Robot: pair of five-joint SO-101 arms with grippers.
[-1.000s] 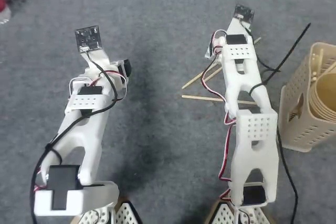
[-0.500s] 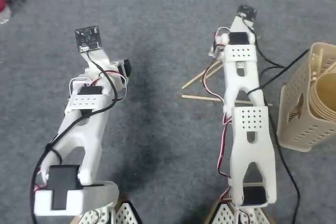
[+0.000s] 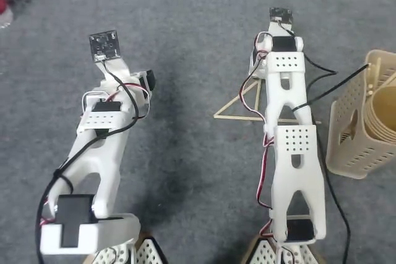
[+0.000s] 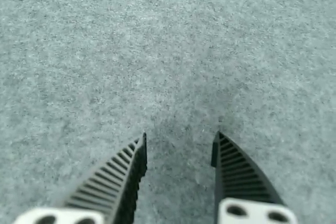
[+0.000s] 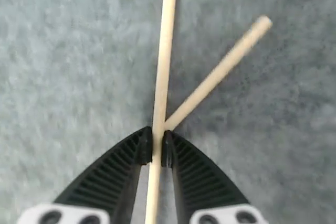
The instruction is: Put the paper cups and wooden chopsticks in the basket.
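My right gripper (image 5: 157, 148) is shut on a wooden chopstick (image 5: 163, 66) lying on the grey carpet. A second chopstick (image 5: 220, 72) crosses it at an angle right at the fingertips. From above, the loose chopsticks (image 3: 238, 104) form a rough triangle beside the right arm (image 3: 284, 72), and one of them (image 3: 238, 116) lies crosswise. The beige basket (image 3: 349, 128) stands at the right edge with stacked paper cups (image 3: 385, 115) and a few chopsticks (image 3: 375, 69) inside. My left gripper (image 4: 178, 150) is open over bare carpet, holding nothing.
The left arm (image 3: 102, 128) stands over the left half of the carpet, far from the chopsticks. A black cable (image 3: 334, 81) runs from the right arm toward the basket. A small red object (image 3: 4, 4) sits at the far left corner.
The right arm has moved only slightly. The loose chopsticks have shifted into a triangle. The left arm has not moved.
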